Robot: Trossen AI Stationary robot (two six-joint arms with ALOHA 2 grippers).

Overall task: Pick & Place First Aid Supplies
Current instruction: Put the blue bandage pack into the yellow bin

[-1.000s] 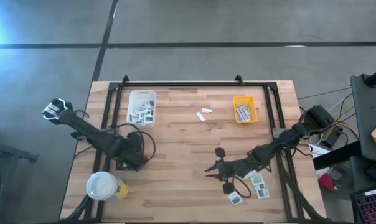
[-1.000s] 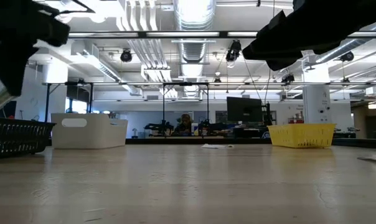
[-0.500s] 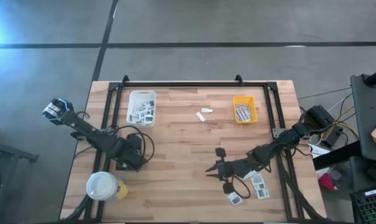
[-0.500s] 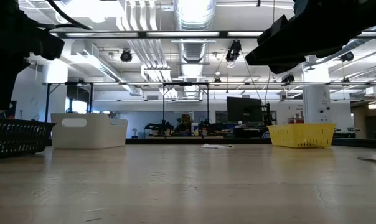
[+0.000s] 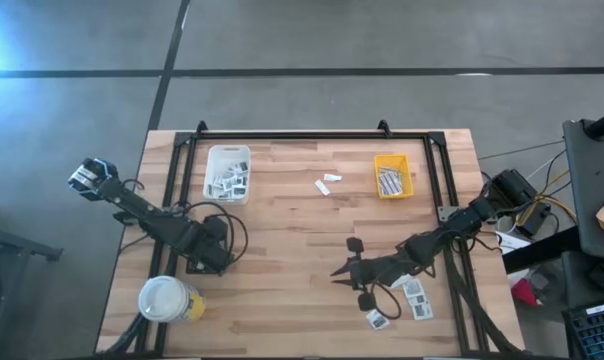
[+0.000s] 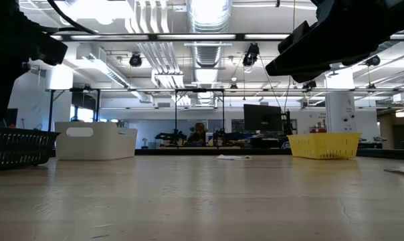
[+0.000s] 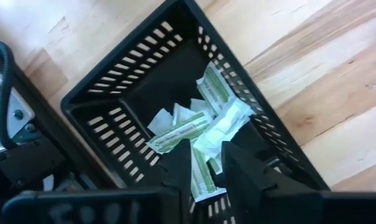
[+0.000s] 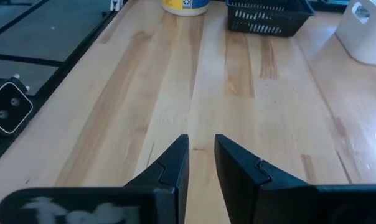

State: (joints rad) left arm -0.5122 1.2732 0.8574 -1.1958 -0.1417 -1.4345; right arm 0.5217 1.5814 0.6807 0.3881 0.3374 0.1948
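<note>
Sorting looks partly done: striped packets lie in the black slotted plastic tray under the left gripper, jaws slightly spread and empty, while 4 flat white packets wait beside the right gripper, jaws likewise parted and empty.

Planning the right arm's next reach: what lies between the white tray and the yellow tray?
Between the white tray and the yellow tray, the high view shows two small white packets on otherwise bare wood.

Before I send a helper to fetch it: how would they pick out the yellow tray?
On the wooden table, look along the far edge, right of middle. The small yellow plastic tray sits there holding grey-printed packets; the white tray further left is larger, the black basket slotted.
</note>
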